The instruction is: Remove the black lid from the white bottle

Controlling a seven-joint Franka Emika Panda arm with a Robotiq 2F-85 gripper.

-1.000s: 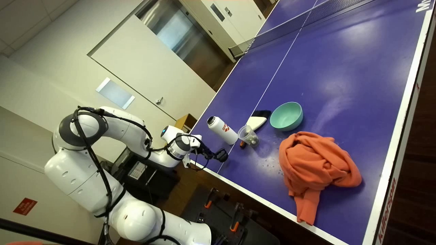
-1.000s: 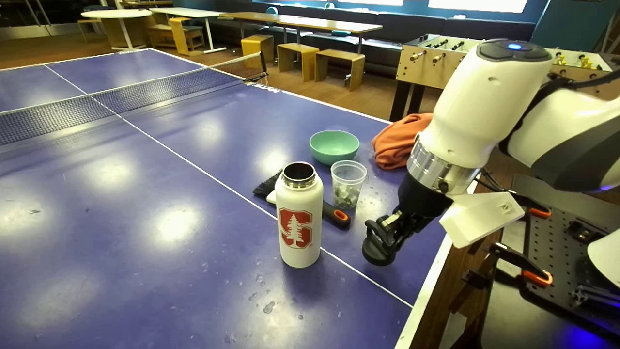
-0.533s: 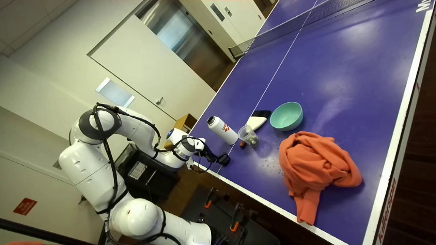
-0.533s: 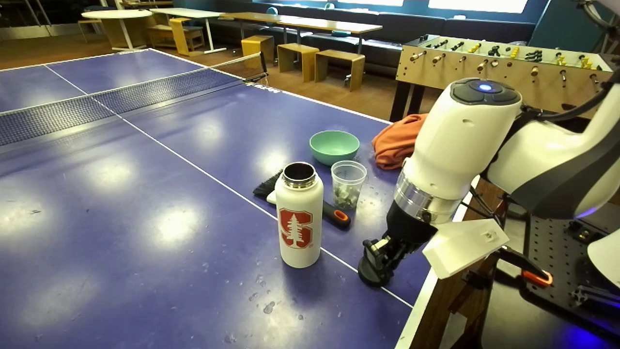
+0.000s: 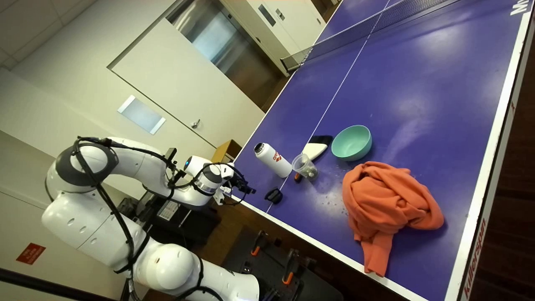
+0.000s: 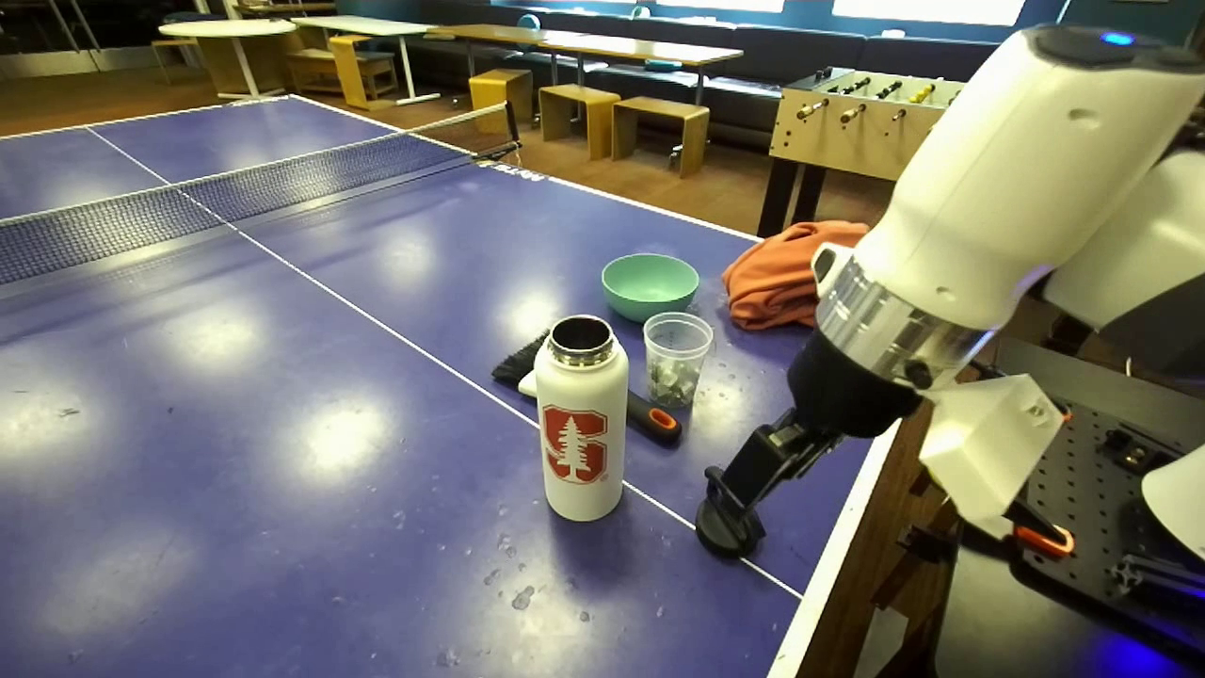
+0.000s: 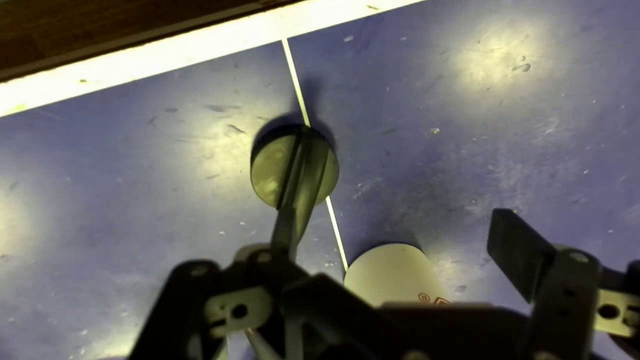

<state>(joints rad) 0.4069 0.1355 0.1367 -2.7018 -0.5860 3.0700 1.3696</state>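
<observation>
The white bottle [image 6: 584,424] stands upright on the purple table, its steel-rimmed mouth uncovered and a red tree logo on its side. Apart from it, over the white centre line near the table edge, lies the black lid [image 6: 727,530] with its loop handle upward; both exterior views show it. In the wrist view the lid [image 7: 267,172] is beyond the left finger, and the bottle's lower part [image 7: 395,275] appears between the fingers, farther down. My gripper [image 7: 400,232] is spread wide, holding nothing. In an exterior view it hangs above and back from the lid [image 5: 274,196].
Past the bottle are a brush [image 6: 650,419] with a dark handle, a clear cup [image 6: 678,348] with some contents, and a green bowl [image 6: 650,287]. An orange garment [image 5: 388,209] lies crumpled nearby. The table's white edge [image 7: 200,47] runs close to the lid.
The lid, held in my gripper a second ago, came down onto the table. My gripper has since let go of it and drawn up and back toward the robot's side. The bottle stayed put.
</observation>
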